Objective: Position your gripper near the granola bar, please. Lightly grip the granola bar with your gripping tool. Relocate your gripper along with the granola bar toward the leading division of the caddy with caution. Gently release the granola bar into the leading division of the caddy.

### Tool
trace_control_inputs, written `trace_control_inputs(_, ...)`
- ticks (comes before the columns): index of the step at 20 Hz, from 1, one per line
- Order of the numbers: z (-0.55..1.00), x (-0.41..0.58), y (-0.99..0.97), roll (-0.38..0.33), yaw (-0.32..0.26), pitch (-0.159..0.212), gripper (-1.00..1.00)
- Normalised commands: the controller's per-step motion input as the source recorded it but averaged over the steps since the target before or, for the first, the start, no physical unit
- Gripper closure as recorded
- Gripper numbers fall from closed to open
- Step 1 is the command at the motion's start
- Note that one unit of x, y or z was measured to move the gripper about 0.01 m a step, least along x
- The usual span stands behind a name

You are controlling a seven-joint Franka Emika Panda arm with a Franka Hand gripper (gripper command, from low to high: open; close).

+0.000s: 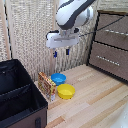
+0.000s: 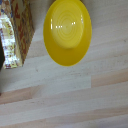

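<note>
Granola bar point(image 1: 46, 84) flat, printed (seemingly propped against fabric caddy point(image 1: 20, 100)), glossy round yellow bowl point(image 2: 67, 32), tool point(image 1: 60, 51) spread, empty.

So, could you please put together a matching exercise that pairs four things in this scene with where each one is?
Things:
1. flat orange-yellow and brown granola bar packet
2. round blue bowl
3. round yellow bowl
4. white boxy claw

Places:
A. high above the wooden table, holding nothing
B. standing on edge beside the large black fabric caddy
C. nearest the camera of the two bowls in the exterior view
D. behind the other bowl, toward the woven screen

Pairs: 1-B, 2-D, 3-C, 4-A
</note>
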Motion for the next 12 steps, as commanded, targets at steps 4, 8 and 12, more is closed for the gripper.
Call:
trace_control_inputs(4,-0.23,0.039,0.82,-0.124,-0.015,-0.006,-1.0)
trace_control_inputs(8,-0.2,0.025,0.84,-0.123,0.0,0.0,-1.0)
trace_control_inputs(12,-0.14,0.147,0.52,-0.082,0.013,0.0,-1.0)
